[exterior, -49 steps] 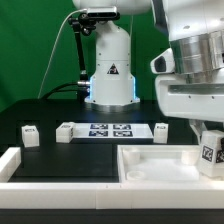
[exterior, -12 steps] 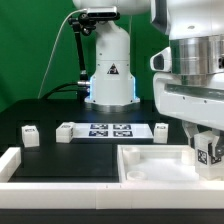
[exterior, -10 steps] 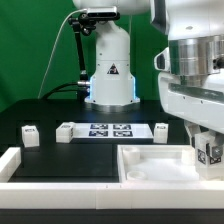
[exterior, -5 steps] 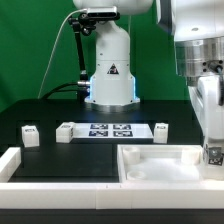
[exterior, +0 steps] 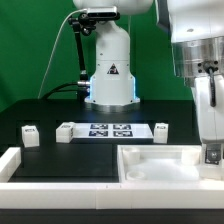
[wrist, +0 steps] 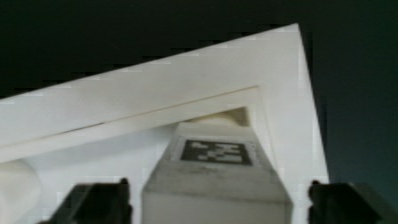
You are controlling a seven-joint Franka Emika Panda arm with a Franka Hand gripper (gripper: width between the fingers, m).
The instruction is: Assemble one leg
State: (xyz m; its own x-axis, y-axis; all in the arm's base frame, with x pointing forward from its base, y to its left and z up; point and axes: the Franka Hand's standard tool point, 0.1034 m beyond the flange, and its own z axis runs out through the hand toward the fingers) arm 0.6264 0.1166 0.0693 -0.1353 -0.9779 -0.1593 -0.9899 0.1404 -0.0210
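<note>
1. Black is the bench (exterior: 60, 150) surface, and moving from the exterior view's left we first meet a small white block (exterior: 30, 134) with a tag on its face, standing alone.
2. Next to the right we see a second white block (exterior: 66, 131), just beside the flat marker board (exterior: 112, 130), which lies in front of the robot base (exterior: 110, 70).
3. Right of the board stands a third small white block (exterior: 160, 131), near the far edge of the tray.
4. The large white tray (exterior: 150, 168) with its raised rim fills the near right of the bench.
5. At the exterior view's far right, the arm reaches down over the tray's right corner, where we see the leg (exterior: 213, 153) only partly at the frame edge.
6. In the wrist view, the leg (wrist: 219, 160) stands with its tagged face toward the camera, at the tray's inner corner (wrist: 267, 90).
7. The jaws of the gripper (wrist: 217, 205) flank the leg on both sides; they are open and do not hold it.
</note>
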